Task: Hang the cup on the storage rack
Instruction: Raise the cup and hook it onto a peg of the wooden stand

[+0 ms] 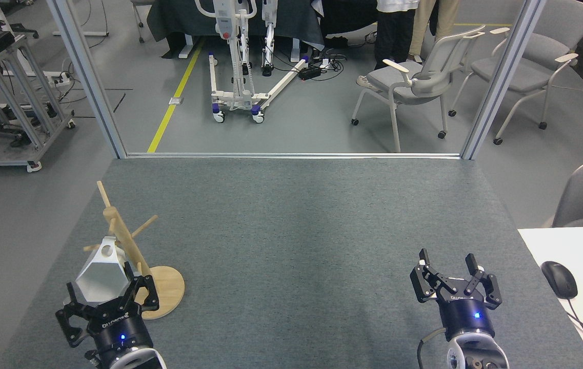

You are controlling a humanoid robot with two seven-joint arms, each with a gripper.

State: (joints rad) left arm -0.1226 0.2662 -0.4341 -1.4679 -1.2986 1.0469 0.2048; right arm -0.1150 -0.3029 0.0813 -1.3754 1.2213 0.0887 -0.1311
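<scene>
Cup (100,277) released by left hand (105,306), fingers open around its lower walls, hexagonal mouth turned toward the viewer and upward. Tab with round hole uppermost, lying against the rack (126,246) at a left-side peg; whether the peg passes through the hole cannot be told. Tilt judged deliberate: puts the hole foremost so a peg can enter it. Rack leaning left, round base on tabletop (296,246), near edge partly hidden behind hand. Lean possibly from cup pressing on it; tipping risk noted. Right hand (455,279) idle, well apart at right, fingers spread, grasping nothing. Lettering on both hand bodies present, upside down, not readable with confidence. Mouse (559,279) at far right.
</scene>
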